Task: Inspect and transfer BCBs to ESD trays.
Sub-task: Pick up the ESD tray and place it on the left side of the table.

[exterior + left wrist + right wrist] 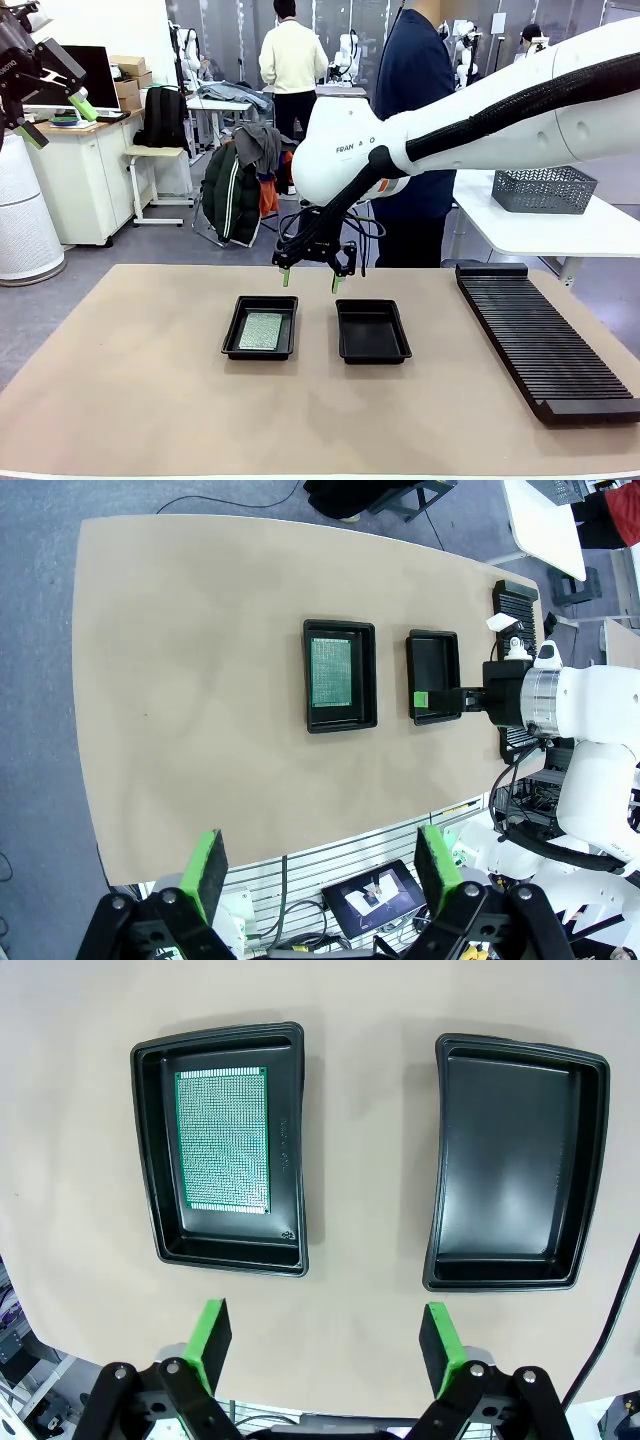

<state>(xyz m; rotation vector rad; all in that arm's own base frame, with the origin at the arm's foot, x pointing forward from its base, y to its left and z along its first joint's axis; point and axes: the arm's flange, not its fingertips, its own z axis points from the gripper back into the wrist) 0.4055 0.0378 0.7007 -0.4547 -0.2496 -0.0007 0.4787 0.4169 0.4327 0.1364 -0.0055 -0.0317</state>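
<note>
Two black ESD trays lie side by side at mid-table. The left tray holds one pale green perforated BCB flat on its floor. Beside it, the right tray has nothing in it. My right gripper hangs open and holds nothing, above the trays' far edge and over the gap between them. My left gripper is open and holds nothing, raised high off the table's left side.
A long black slotted rack lies along the table's right side. A grey mesh basket sits on a white side table. A person in dark blue stands at the far edge behind my right arm.
</note>
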